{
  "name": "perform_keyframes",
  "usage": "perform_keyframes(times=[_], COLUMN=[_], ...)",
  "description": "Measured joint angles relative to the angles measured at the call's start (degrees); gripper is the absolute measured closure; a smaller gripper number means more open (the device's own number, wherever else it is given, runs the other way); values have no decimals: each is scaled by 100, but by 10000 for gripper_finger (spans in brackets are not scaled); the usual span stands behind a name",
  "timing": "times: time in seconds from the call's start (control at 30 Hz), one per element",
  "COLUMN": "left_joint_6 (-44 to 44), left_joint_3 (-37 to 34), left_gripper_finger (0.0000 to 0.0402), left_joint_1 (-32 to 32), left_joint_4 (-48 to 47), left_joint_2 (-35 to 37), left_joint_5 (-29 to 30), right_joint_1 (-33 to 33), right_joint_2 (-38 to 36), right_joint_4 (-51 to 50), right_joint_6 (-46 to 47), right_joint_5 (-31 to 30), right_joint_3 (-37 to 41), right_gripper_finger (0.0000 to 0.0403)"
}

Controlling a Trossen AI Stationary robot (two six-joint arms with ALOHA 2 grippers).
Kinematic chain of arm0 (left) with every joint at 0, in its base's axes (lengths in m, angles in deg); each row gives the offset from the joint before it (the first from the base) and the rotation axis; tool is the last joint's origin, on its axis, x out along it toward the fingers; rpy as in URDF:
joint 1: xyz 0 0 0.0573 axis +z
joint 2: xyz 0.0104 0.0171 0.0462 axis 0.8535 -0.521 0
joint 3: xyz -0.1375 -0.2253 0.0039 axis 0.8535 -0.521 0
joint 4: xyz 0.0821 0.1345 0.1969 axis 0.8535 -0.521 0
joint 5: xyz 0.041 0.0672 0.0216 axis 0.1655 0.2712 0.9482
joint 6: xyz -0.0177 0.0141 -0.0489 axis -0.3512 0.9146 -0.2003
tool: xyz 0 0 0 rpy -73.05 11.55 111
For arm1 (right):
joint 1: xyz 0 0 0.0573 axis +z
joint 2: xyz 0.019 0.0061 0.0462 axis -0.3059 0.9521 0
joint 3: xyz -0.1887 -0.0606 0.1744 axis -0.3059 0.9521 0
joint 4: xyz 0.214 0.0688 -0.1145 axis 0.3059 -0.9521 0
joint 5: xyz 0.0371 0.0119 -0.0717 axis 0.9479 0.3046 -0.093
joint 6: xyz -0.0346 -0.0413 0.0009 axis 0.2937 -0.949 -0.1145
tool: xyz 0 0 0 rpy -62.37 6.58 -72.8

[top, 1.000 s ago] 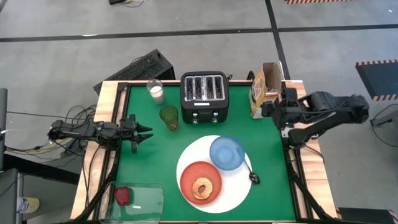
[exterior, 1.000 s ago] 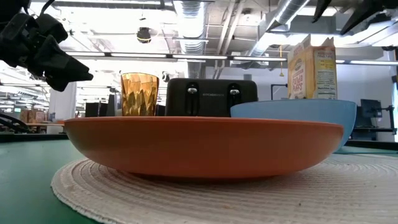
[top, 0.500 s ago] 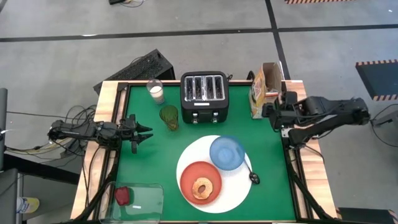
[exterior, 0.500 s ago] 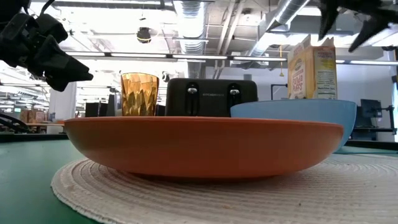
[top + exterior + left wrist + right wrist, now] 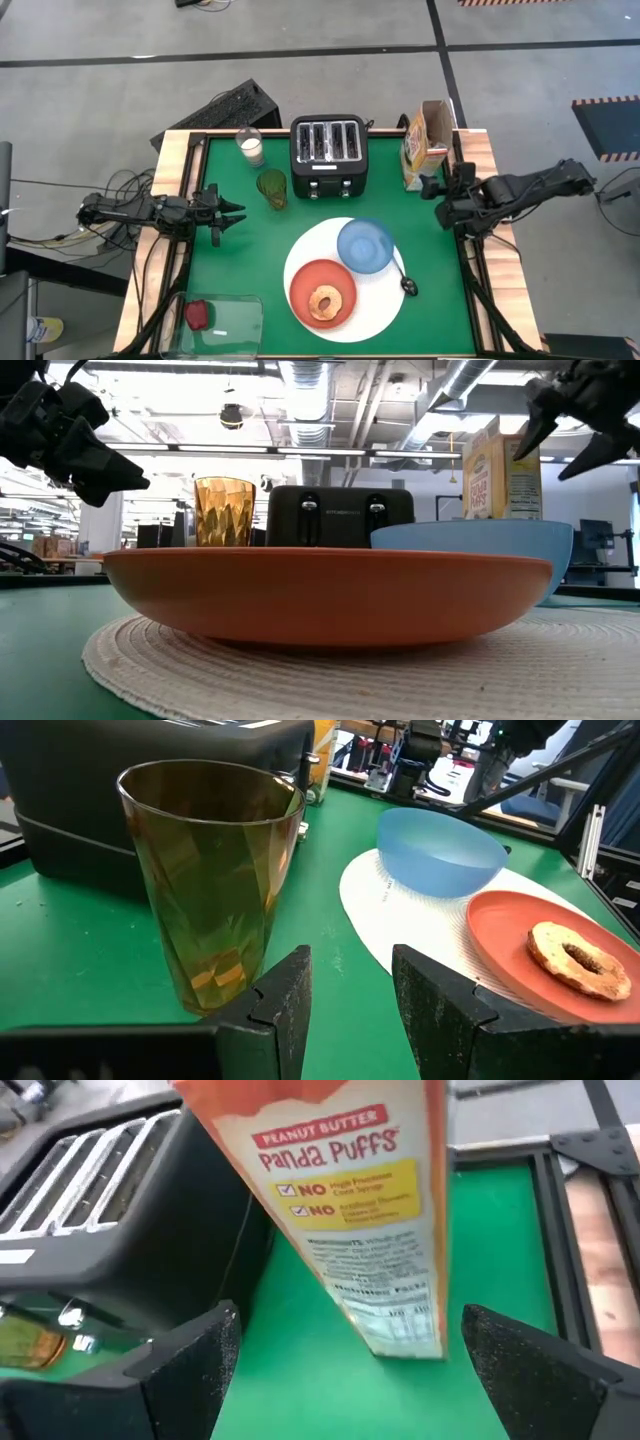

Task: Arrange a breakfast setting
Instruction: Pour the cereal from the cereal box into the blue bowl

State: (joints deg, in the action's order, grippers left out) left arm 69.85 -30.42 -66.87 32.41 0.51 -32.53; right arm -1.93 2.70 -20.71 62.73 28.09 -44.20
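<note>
Both grippers hang at the table's sides, the right spread wide, the left only partly open.
Nearest, the bagel [image 5: 324, 302] lies on the orange plate [image 5: 303, 283], beside the blue bowl [image 5: 365, 245]; farther back, the right gripper [image 5: 434, 201] faces the cereal box [image 5: 422, 146], the left gripper [image 5: 234, 213] the amber glass [image 5: 272, 188].

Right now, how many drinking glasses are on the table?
2: an amber glass just left of the toaster, and a glass of milk at the back left. None look hidden.
</note>
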Motion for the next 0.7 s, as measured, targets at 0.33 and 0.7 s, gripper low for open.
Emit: perform_keyframes(times=[0.33, 0.7], left_joint_6=[0, 0], left_joint_3=[0, 0], left_gripper_finger=[274, 274], left_joint_1=[-2, -2], left_joint_4=[0, 0], left_joint_2=[0, 0], left_joint_5=[0, 0], right_joint_1=[-76, -526], right_joint_2=[-62, -60], right_joint_4=[973, 3032], right_joint_6=[-474, -1656], right_joint_5=[-619, -1199], right_joint_3=[742, 1994], right_gripper_finger=[3, 3])
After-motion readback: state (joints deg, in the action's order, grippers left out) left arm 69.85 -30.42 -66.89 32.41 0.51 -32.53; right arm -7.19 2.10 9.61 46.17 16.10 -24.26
